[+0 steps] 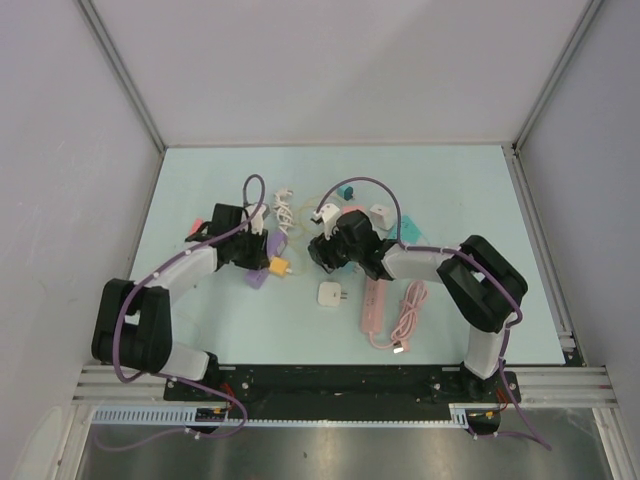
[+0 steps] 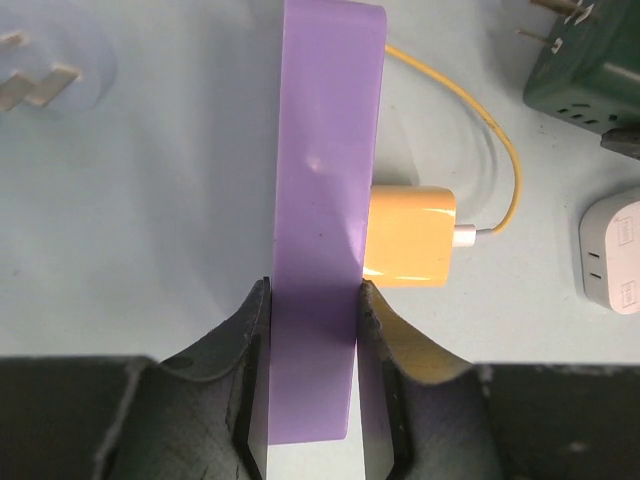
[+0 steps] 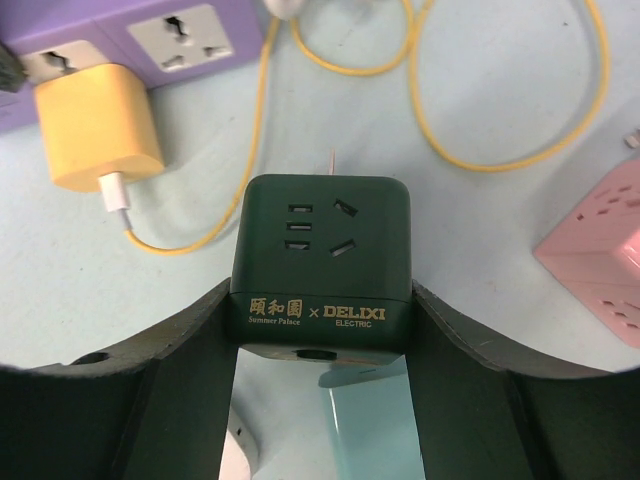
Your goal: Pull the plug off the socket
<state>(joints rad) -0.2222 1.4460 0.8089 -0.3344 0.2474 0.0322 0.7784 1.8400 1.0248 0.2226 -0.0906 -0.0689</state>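
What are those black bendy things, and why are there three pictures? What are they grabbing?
Those are two robot arms, the left arm and the right arm, bolted to a pale blue table. The big picture looks down from above. The other two come from little cameras on each arm's wrist, so you see its own fingers. The left gripper pinches a purple power strip with a yellow charger plugged into it. The right gripper holds a green cube socket. Also lying on the table are a pink power strip, a pink cable and a white charger.
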